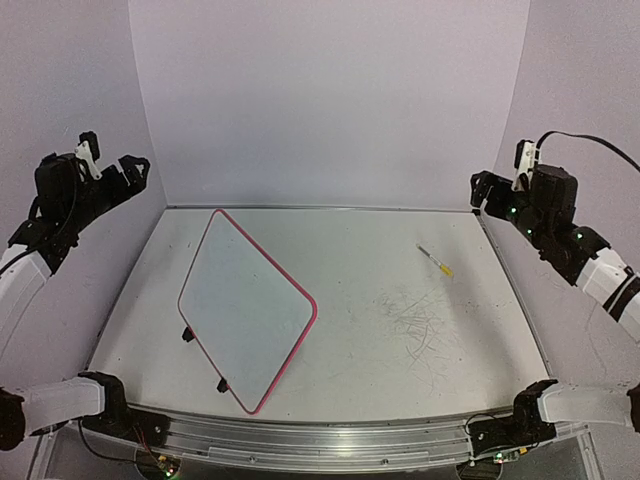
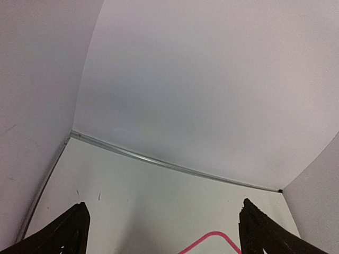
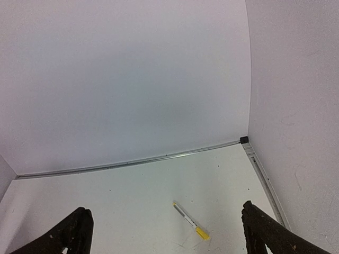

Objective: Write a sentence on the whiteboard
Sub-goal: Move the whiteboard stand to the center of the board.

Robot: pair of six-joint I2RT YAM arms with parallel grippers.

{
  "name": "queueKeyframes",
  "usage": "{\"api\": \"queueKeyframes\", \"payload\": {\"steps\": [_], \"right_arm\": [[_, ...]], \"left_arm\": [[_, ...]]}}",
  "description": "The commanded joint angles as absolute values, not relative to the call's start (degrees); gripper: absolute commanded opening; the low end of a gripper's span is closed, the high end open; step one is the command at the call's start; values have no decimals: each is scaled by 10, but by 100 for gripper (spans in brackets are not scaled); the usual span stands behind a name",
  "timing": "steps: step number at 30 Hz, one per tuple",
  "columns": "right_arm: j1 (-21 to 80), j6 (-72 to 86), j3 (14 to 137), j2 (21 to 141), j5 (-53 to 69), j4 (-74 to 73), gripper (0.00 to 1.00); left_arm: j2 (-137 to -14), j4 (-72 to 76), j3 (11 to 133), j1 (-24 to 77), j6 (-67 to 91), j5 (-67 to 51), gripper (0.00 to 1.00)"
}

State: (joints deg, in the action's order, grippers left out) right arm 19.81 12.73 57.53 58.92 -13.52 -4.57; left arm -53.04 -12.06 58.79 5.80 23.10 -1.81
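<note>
The whiteboard point(image 1: 245, 310) with a thin pink-red frame and two small black clip feet lies turned like a diamond on the left half of the table. Its surface looks blank; no sentence shows on it. One pink corner of it shows in the left wrist view point(image 2: 212, 238). A marker with a yellow cap point(image 1: 436, 262) lies on the table at the back right, also seen in the right wrist view point(image 3: 189, 220). My left gripper point(image 1: 128, 168) is open and empty, high by the left wall. My right gripper point(image 1: 482, 188) is open and empty, high above the back right corner.
A tangle of thin grey scratch marks point(image 1: 415, 322) covers the table right of the board. Purple-white walls close in the back and both sides. A metal rail point(image 1: 320, 440) runs along the near edge between the arm bases.
</note>
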Motion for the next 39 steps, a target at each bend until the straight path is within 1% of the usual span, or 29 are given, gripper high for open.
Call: {"api": "queueKeyframes", "payload": {"steps": [1,4,10,13,16,18,21,24,27,31,36,37,39], "right_arm": [[199,139,602,629,-124,-35,98],[199,139,603,650,-93,-24,98],[199,139,590,676,-51,12,98],[199,142,588,684,-43,17,98],[199,148,587,689,-29,20,98],[199,152,588,692,-18,21,98],[200,155,586,695,-5,21,98],[200,156,585,702,20,22,98],[202,156,588,712,32,22,98],[206,160,589,722,41,24,98],[215,163,597,740,52,24,98],[217,164,596,743,53,25,98],[219,168,595,747,55,25,98]], "left_arm": [[-540,-171,572,58,272,-92,99],[-537,-198,541,58,307,-98,99],[-526,-263,466,59,373,-153,99],[-519,-321,450,72,388,-130,98],[-507,-366,440,117,416,-85,92],[-505,-383,428,160,444,-52,86],[-517,-388,401,228,489,-21,72],[-538,-404,389,289,515,17,61],[-534,-430,379,313,532,36,44],[-539,-435,331,347,563,3,38],[-568,-428,305,418,614,2,34],[-573,-415,297,430,628,-10,30],[-582,-380,280,456,660,-31,17]]}}
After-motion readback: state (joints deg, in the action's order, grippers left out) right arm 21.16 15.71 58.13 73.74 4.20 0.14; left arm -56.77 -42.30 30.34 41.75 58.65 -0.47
